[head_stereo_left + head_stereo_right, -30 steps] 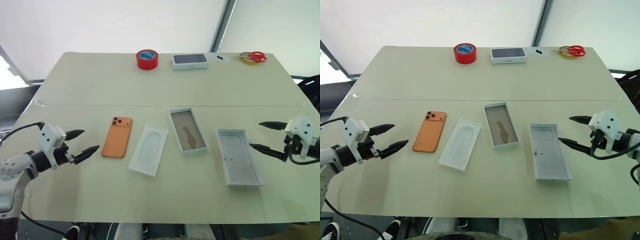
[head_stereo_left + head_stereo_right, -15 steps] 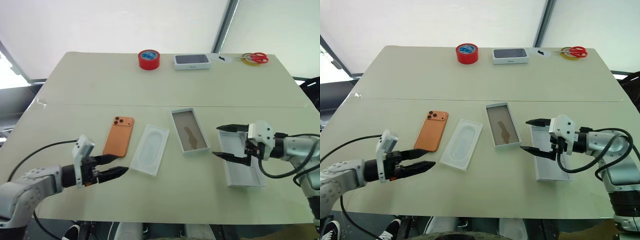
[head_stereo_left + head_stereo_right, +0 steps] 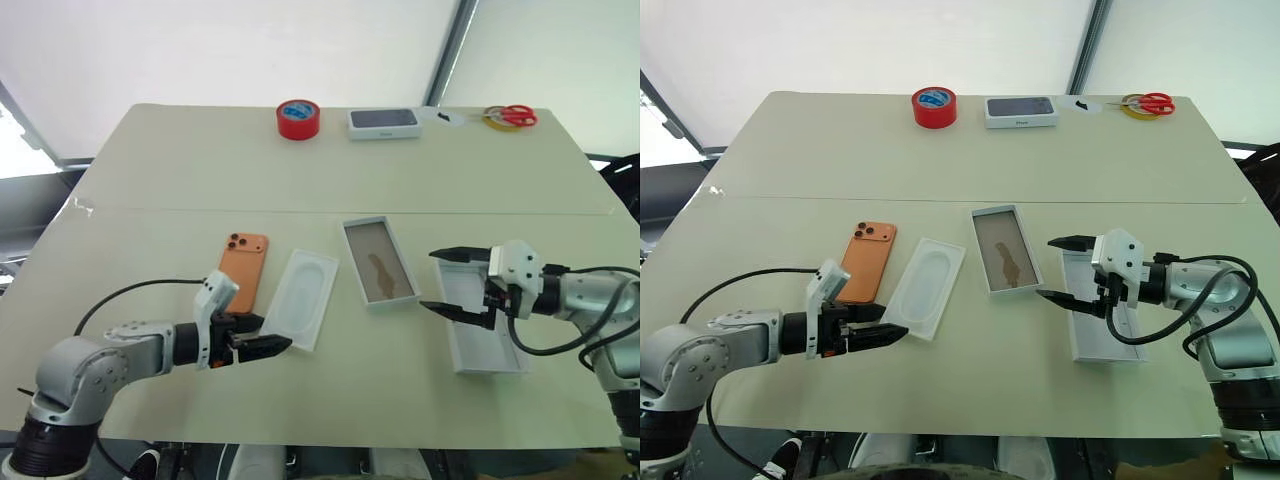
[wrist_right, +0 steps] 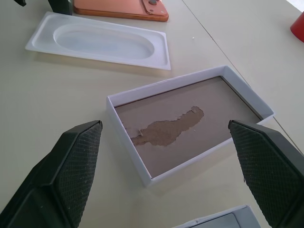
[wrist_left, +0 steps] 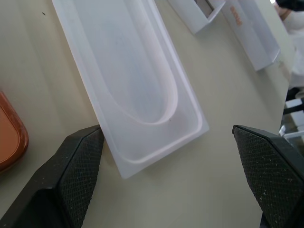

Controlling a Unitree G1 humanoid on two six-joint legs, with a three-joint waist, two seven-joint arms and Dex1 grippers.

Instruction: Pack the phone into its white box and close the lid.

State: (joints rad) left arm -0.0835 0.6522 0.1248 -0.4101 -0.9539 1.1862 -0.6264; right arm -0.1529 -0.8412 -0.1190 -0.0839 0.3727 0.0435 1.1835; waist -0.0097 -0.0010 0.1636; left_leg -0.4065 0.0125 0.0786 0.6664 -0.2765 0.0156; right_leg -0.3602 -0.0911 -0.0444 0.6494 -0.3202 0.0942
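Landmark is the white box (image 3: 378,261), brown floor with a torn patch, sitting open and empty mid-bench (image 3: 330,180). Left of the box lies the white moulded insert (image 3: 299,299), recess up; the orange phone (image 3: 242,272) lies back-up just past the insert, farther left of the box, camera cluster at its far end. Right of the box is the lid (image 3: 478,313), open side up, near but apart from it. Left hand (image 3: 262,341) fingers spread wide, holding nothing, low over the bench at the insert's near corner; in the left wrist view one finger (image 5: 78,166) sits right beside that corner, contact can't be told, the other finger well clear over bare bench. Right hand (image 3: 447,282) fingers wide apart, empty, hovering between the box and the lid, pointing toward the box, above the lid's left edge. Far behind the box: red tape roll (image 3: 296,118), dark-topped white box (image 3: 383,122), red-handled scissors (image 3: 510,115) by the back edge.
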